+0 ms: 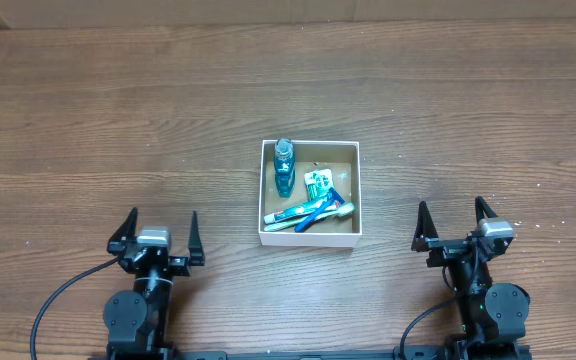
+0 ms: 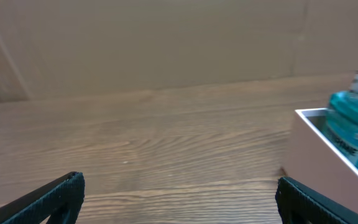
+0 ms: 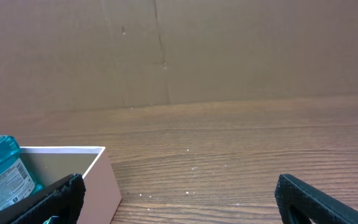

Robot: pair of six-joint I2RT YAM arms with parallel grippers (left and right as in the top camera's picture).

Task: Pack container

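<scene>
Sitting dead centre on the wooden surface (image 1: 118,120) is the container (image 1: 308,238), and it is already carrying a load: a blue mouthwash bottle (image 1: 284,165) is standing along its left wall, a small green-and-white packet (image 1: 317,184) is resting just beside it, and a toothpaste tube (image 1: 290,213) is crossing a blue toothbrush (image 1: 320,210) near the front wall.

The left gripper (image 1: 164,214) is hovering near the front edge, well apart from the box, its fingers (image 2: 55,196) spreading wide and gripping nothing. The right gripper (image 1: 451,204) is mirroring it on the other side, fingers (image 3: 319,196) also gaping and empty.

Nothing loose is showing on the wood in any view, so I am reading the packing as essentially done. Doing this step well is looking like a matter of restraint: keeping both arms low and outside the thin white walls, avoiding any nudge to the box, and leaving the fingers apart. The bottle is not lying flat: its cap is rising above the rim.
</scene>
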